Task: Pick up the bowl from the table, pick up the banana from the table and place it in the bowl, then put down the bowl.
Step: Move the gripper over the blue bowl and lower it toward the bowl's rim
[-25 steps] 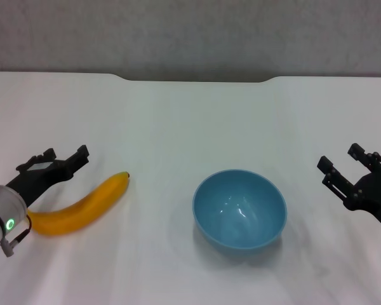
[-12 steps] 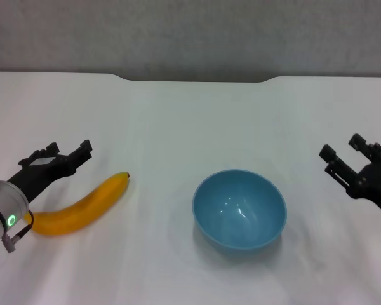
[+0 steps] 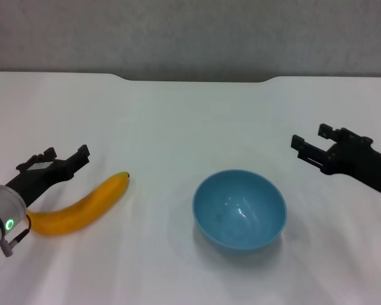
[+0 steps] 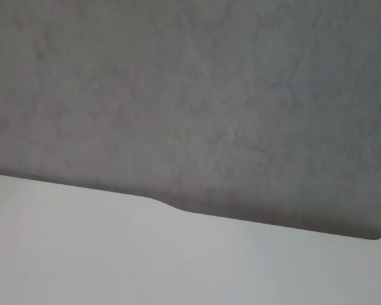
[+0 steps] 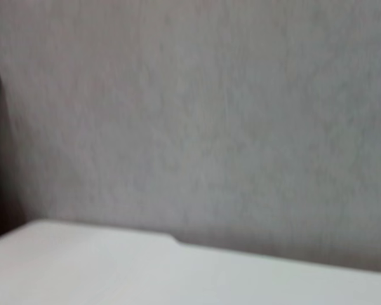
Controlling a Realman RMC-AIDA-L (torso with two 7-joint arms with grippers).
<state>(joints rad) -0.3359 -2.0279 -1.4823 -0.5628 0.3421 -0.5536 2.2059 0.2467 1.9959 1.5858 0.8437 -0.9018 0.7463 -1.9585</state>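
A glossy light-blue bowl (image 3: pixel 239 209) stands upright on the white table (image 3: pixel 190 121), a little right of centre and near the front. A curved yellow banana (image 3: pixel 79 207) lies to its left, dark tip pointing toward the bowl. My left gripper (image 3: pixel 65 157) is open and empty, just left of and above the banana's thick end. My right gripper (image 3: pixel 310 141) is open and empty, above the table to the right of and behind the bowl, fingers pointing left. Neither wrist view shows the bowl, the banana or any fingers.
The table's far edge has a shallow notch (image 3: pixel 193 79) with a grey wall behind it. The wrist views show only the table's far edge (image 4: pixel 178 213) and the wall (image 5: pixel 209 114).
My right gripper has swung left and farther back, toward the bowl's far right side. My left gripper has barely moved. The bowl and banana have not moved.
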